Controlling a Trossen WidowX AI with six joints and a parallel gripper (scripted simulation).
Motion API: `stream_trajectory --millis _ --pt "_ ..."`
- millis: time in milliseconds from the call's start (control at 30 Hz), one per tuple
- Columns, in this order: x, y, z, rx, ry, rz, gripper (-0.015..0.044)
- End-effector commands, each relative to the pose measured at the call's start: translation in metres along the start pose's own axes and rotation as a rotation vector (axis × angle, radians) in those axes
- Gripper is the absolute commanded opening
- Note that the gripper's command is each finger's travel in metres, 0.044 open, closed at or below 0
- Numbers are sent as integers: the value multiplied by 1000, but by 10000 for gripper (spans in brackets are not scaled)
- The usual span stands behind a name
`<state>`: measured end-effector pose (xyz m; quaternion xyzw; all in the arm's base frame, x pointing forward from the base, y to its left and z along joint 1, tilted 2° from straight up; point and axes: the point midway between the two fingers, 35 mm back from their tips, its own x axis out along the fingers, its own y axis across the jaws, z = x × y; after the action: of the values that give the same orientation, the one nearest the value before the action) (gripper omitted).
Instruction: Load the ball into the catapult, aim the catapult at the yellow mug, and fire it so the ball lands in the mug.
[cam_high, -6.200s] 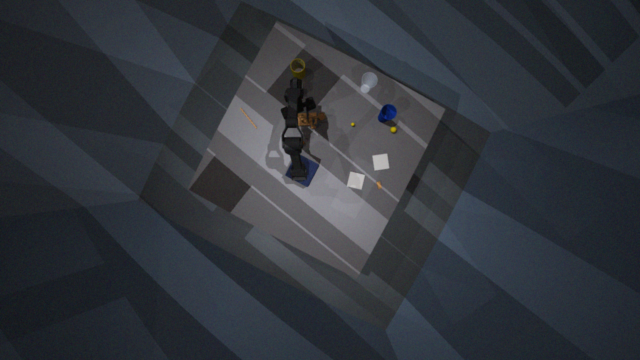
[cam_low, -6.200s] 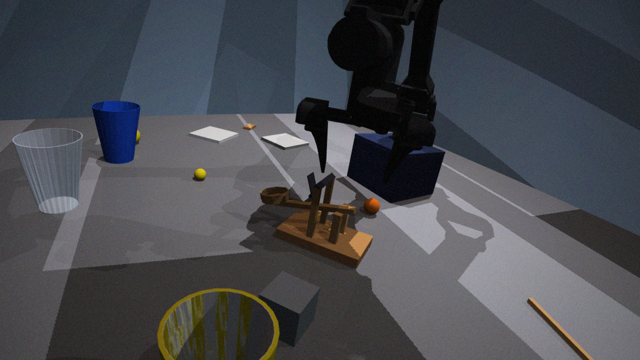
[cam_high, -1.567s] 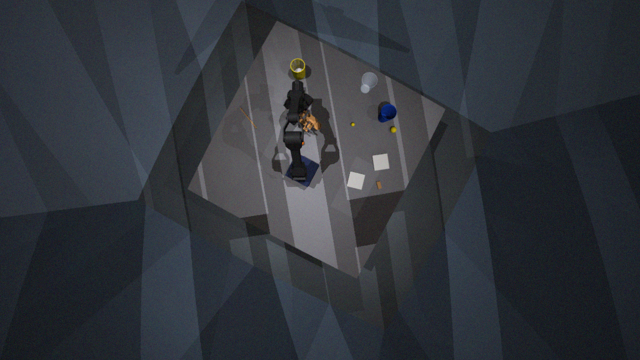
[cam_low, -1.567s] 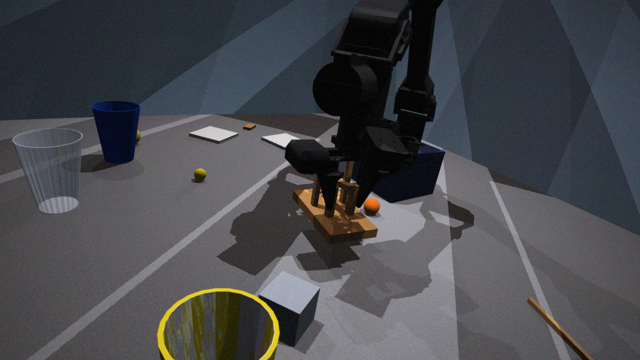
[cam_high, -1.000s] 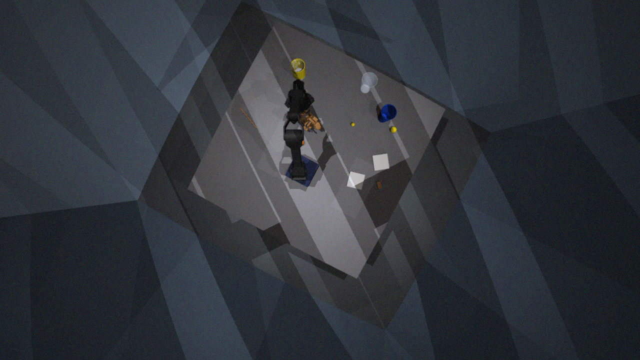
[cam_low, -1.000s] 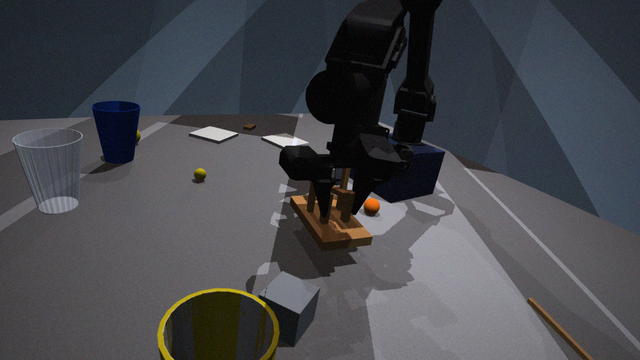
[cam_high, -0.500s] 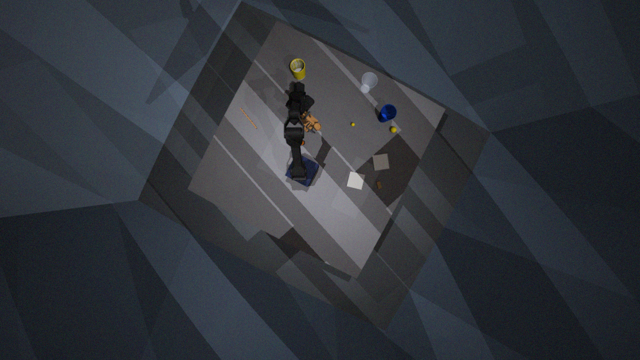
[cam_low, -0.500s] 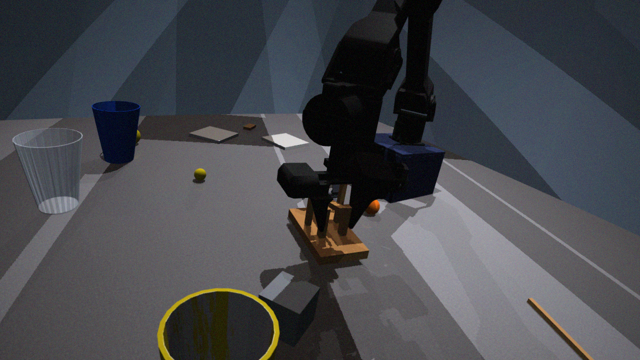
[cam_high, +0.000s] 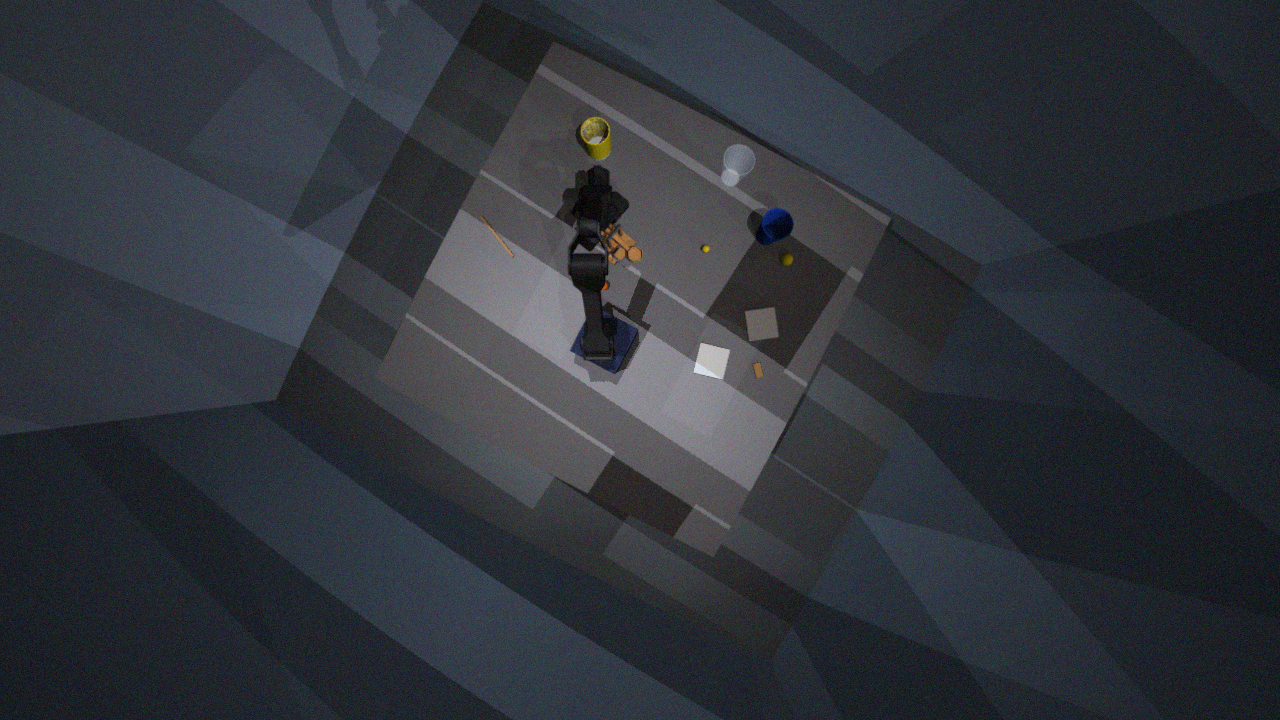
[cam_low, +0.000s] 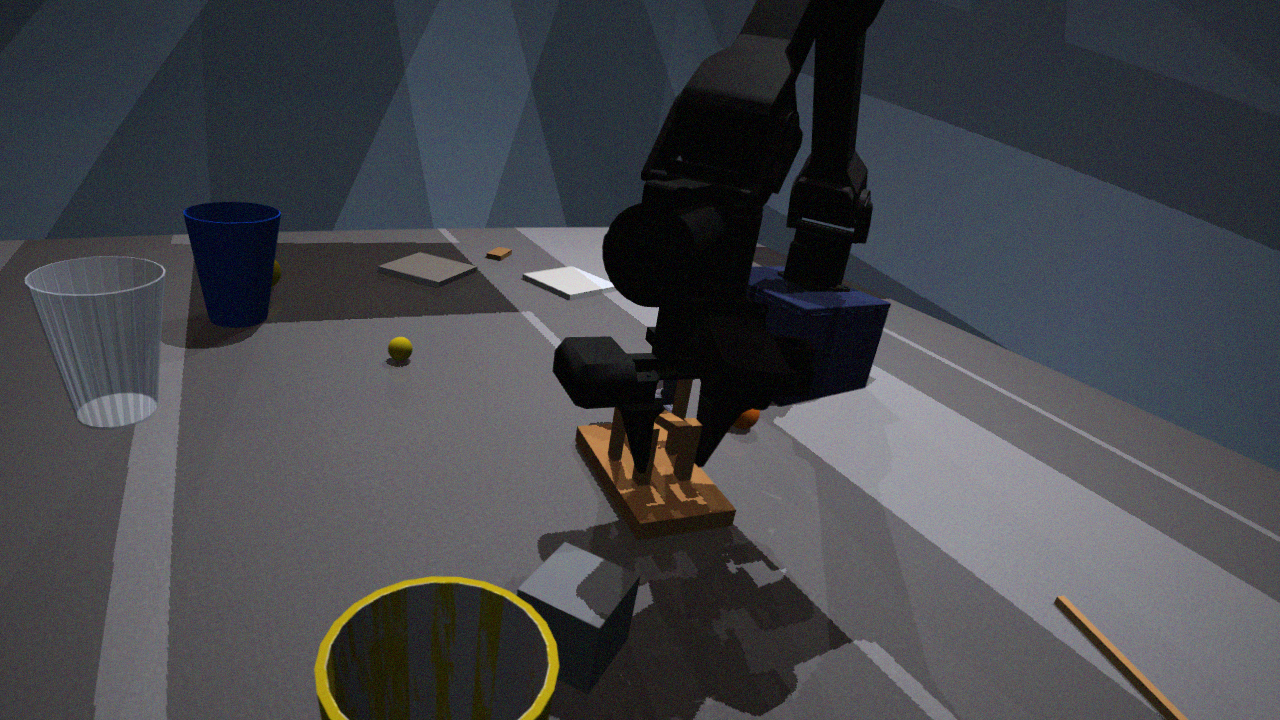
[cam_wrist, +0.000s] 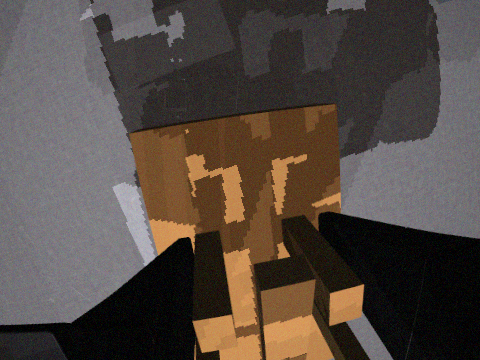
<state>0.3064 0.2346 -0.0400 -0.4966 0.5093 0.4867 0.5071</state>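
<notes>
The wooden catapult (cam_high: 634, 254) (cam_low: 671, 517) (cam_wrist: 310, 122) has a flat base and upright posts. My gripper (cam_low: 672, 463) (cam_wrist: 256, 238) is shut on its frame, one black finger on the outer side of each post. The base is at or just above the table; the gap is too small to tell. An orange ball (cam_high: 605, 285) (cam_low: 747, 418) lies on the table beside the catapult, partly hidden by the arm. The yellow mug (cam_high: 599, 150) (cam_low: 438, 581) stands beyond the gripper, nearest to the exterior view. The catapult's cup is hidden in the exterior view.
A grey block (cam_low: 577, 586) stands between catapult and mug. A blue cup (cam_high: 775, 226) (cam_low: 234, 268), a clear cup (cam_high: 738, 163) (cam_low: 107, 349) and a yellow ball (cam_high: 705, 248) (cam_low: 400, 349) stand off to one side. A thin stick (cam_high: 497, 237) (cam_low: 1118, 658) lies on the other side.
</notes>
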Motion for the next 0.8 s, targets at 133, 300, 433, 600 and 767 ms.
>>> stream_trajectory --millis 133,300,433,600,767 --pt "-1 0 0 -1 -1 -1 236" --pt "-1 0 0 -1 -1 -1 368" --pt "-42 -2 2 0 -1 -1 440" --pt "-101 2 -1 0 -1 1 440" --pt "-84 -1 1 -3 -4 -4 440"
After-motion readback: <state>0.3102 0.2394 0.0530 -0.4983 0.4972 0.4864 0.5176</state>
